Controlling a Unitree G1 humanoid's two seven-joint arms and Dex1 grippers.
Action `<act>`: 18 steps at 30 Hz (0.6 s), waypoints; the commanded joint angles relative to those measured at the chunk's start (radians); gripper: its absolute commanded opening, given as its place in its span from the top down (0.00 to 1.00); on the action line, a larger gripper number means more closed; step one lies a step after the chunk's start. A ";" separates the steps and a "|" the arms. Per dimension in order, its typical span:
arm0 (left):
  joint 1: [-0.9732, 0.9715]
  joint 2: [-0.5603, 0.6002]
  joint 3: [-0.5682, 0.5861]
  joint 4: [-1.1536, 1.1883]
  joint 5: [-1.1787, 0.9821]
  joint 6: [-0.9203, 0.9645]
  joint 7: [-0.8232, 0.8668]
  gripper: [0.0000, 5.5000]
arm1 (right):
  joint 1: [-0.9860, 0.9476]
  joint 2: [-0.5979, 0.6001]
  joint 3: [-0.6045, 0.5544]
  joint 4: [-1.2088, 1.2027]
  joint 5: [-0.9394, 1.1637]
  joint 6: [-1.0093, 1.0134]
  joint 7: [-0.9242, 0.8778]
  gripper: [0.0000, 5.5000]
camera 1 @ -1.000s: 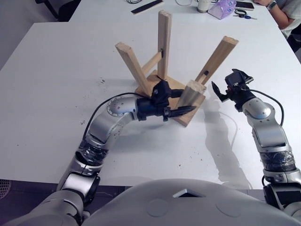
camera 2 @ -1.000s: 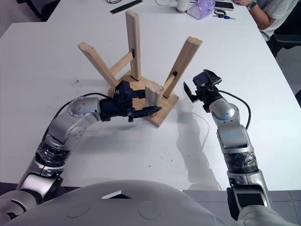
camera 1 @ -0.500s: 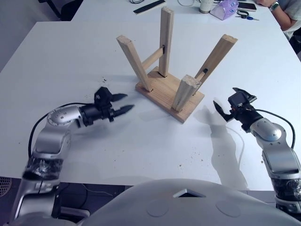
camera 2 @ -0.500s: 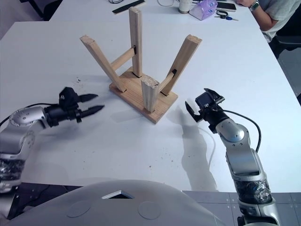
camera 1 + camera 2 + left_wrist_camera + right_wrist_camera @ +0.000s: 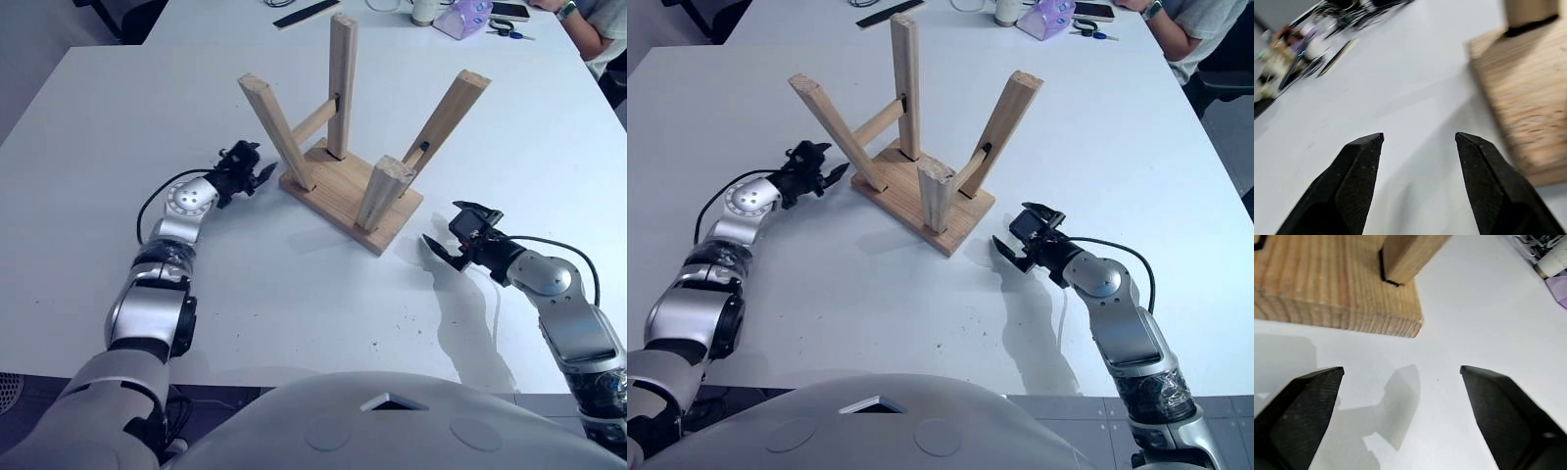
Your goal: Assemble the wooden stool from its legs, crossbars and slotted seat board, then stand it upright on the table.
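Resting seat-down on the table [image 5: 108, 117], the stool [image 5: 343, 196] points its legs upward; left gripper [image 5: 263, 173] and right gripper [image 5: 446, 235] flank it, the left half open, the right spread wide, both empty.

The stool [image 5: 343, 166] is pale bare wood, unvarnished and matt. Its seat board [image 5: 1327, 284] shows straight grain on the face and fine ridged lines along the cut edge. The leg [image 5: 382, 191] on the stool's near corner has a rough, chipped end. The table [image 5: 118, 117] under the stool is white and smooth with a faint sheen, dotted with dark crumbs [image 5: 400, 315] near the stool. On either side of the stool, the left gripper [image 5: 1419, 137] and right gripper [image 5: 1400, 369] have matt black fingers [image 5: 1359, 171] with a fine grainy texture. The left arm [image 5: 152, 313] and right arm [image 5: 573, 328] wear smooth silver shells with a satin gleam.
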 commanded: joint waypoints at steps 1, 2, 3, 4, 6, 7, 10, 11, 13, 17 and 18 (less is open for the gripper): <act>0.000 0.041 -0.096 0.111 0.133 -0.059 -0.008 0.51 | -0.043 0.001 0.029 0.022 -0.013 -0.007 0.019 0.20; 0.009 0.050 -0.106 0.118 0.139 -0.084 -0.041 0.51 | -0.050 0.008 0.035 0.029 -0.014 -0.008 0.017 0.20; 0.021 0.057 -0.109 0.117 0.132 -0.107 -0.081 0.51 | -0.057 0.016 0.039 0.038 -0.013 -0.010 0.014 0.20; 0.042 0.066 -0.107 0.103 0.112 -0.133 -0.135 0.51 | -0.068 0.029 0.043 0.054 -0.008 -0.012 0.012 0.20; 0.094 0.077 -0.087 0.057 0.055 -0.166 -0.224 0.51 | -0.086 0.049 0.047 0.084 0.003 -0.014 0.011 0.20; 0.130 0.080 -0.077 0.019 0.020 -0.176 -0.267 0.51 | -0.092 0.056 0.049 0.095 0.005 -0.017 0.012 0.20; 0.301 0.090 -0.095 -0.214 -0.098 -0.166 -0.399 0.51 | -0.067 0.076 0.030 0.095 0.017 -0.028 -0.002 0.20; 0.357 0.097 -0.104 -0.292 -0.128 -0.150 -0.422 0.51 | -0.063 0.080 0.026 0.096 0.021 -0.033 -0.004 0.20; 0.483 0.121 -0.135 -0.476 -0.189 -0.092 -0.463 0.51 | -0.061 0.088 0.014 0.103 0.030 -0.053 -0.008 0.20; 0.618 0.155 -0.133 -0.724 -0.288 0.064 -0.463 0.51 | -0.070 0.081 -0.006 0.144 0.029 -0.101 -0.005 0.20; 0.630 0.163 -0.120 -0.756 -0.302 0.100 -0.450 0.51 | -0.075 0.073 -0.012 0.159 0.028 -0.114 0.001 0.20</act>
